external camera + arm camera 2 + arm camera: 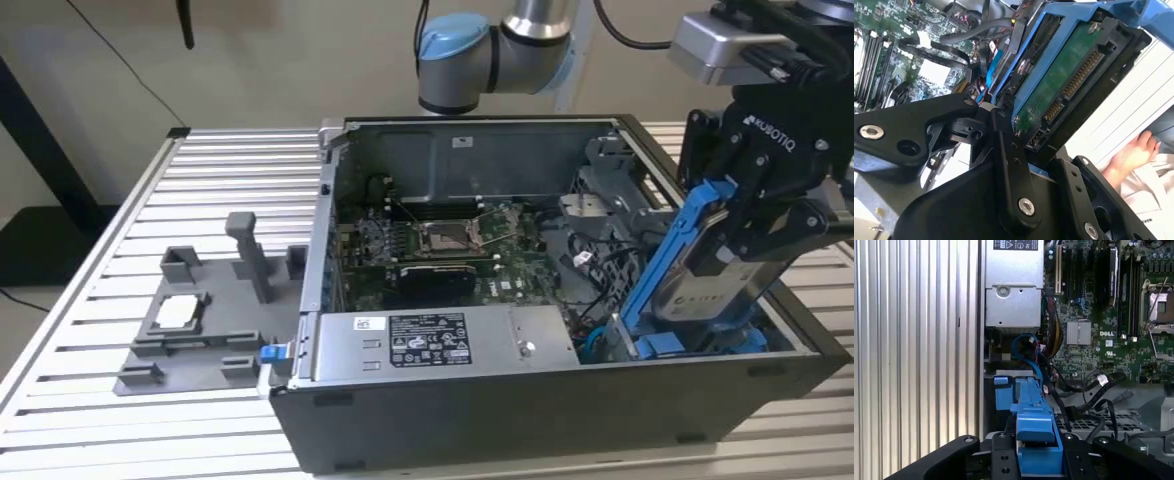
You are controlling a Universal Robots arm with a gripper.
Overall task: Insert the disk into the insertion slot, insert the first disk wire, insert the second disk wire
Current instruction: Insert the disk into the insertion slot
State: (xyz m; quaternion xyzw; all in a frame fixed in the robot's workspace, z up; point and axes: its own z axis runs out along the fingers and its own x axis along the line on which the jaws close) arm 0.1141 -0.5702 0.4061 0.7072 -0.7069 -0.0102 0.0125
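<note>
The disk [710,285], silver-grey in a bright blue carrier, stands steeply tilted at the exterior view's right side of the open computer case. My gripper [771,222] is shut on its upper part. The disk's lower end sits in the insertion slot [697,346], a grey cage with blue tabs at the case's near right corner. In the second wrist view the disk's green circuit-board side [1069,85] and its connectors face the camera. In the first wrist view the blue carrier handle [1035,427] runs between my fingers towards the slot's blue tab [1002,390]. Loose black wires [1102,380] and a blue wire [1026,347] lie beside the slot.
A grey power supply [427,340] fills the case's front, with the motherboard and processor socket [445,237] behind it. A grey fixture plate [200,320] with upright posts lies on the slatted table [160,200] at the exterior view's left. A person's bare foot rests outside the case.
</note>
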